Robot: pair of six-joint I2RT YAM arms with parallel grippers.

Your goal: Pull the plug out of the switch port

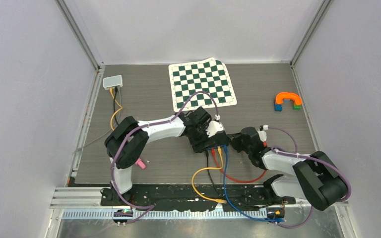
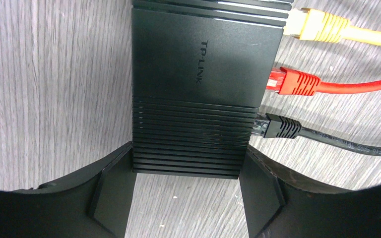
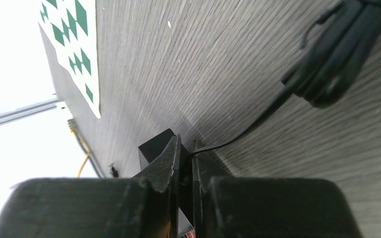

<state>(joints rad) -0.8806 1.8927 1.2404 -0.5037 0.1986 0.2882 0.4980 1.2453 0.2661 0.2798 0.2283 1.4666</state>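
At table [image 1: 154, 166] centre: left hand [image 2: 187, 163] clamps switch [image 2: 203, 74]; right hand [image 3: 186, 148] closed beside it.

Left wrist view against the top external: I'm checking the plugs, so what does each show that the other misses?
Only the left wrist: TP-LINK lettering on the switch. Only the top: the blue cable, right gripper, checkered mat. Both: the switch, with yellow plug, red plug and black plug in a row at its edge, clamped by the left gripper.

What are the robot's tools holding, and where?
Left tool grips the black switch by its two sides, near one end. Right tool looks pinched shut on the thin black cable, close to the switch.
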